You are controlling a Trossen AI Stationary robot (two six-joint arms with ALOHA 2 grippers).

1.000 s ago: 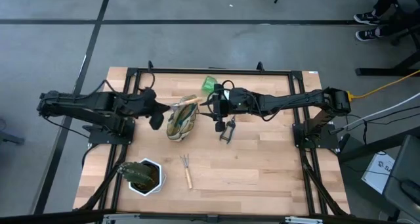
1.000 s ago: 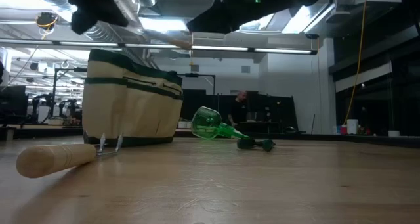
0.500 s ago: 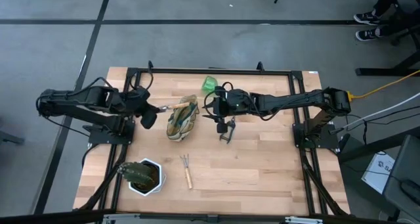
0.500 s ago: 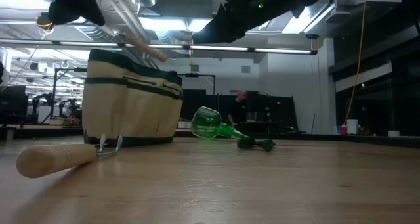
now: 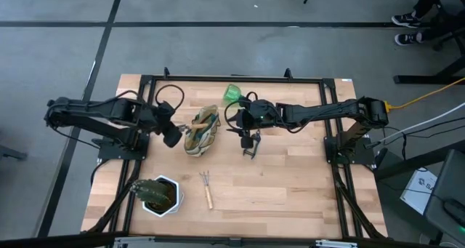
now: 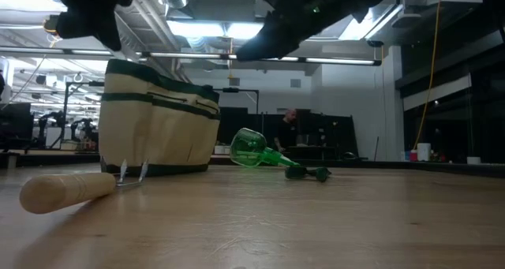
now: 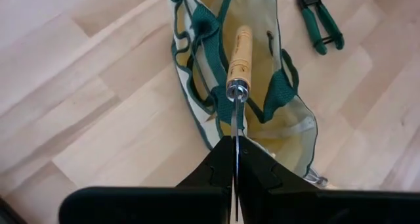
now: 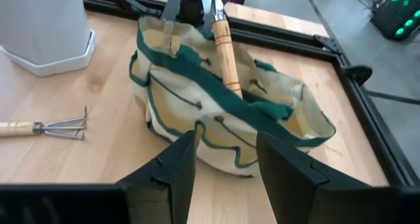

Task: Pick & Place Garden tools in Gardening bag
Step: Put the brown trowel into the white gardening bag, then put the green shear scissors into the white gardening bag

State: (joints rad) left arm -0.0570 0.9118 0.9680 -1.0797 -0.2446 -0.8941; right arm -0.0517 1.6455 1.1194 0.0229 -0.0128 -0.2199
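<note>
The cream gardening bag with green trim stands on its base at the table's middle, mouth up. My left gripper, just left of the bag, is shut on a trowel; its wooden handle slants down into the bag's mouth. My right gripper hovers open just right of the bag, with nothing between its fingers. Pruning shears lie flat under the right arm. The green spray bottle lies on its side behind the bag. A small rake lies flat toward the near edge. My left gripper pinches the trowel's metal blade between its two fingers, the blade standing edge-on in the gap. The fingers slant downward from the table's left, in line with the trowel. The handle's free end sits inside the bag's mouth; whether it touches the bag's inside I cannot tell.
A white pot with a green plant stands at the near left corner. A black frame runs along the table's far edge. Bare wood lies near and right of the rake.
My left gripper has tipped steeply downward and stayed shut on the trowel. The trowel's handle, which lay nearly level above the bag's far rim, has swung down into the bag's mouth. My right gripper has tipped down a little.
</note>
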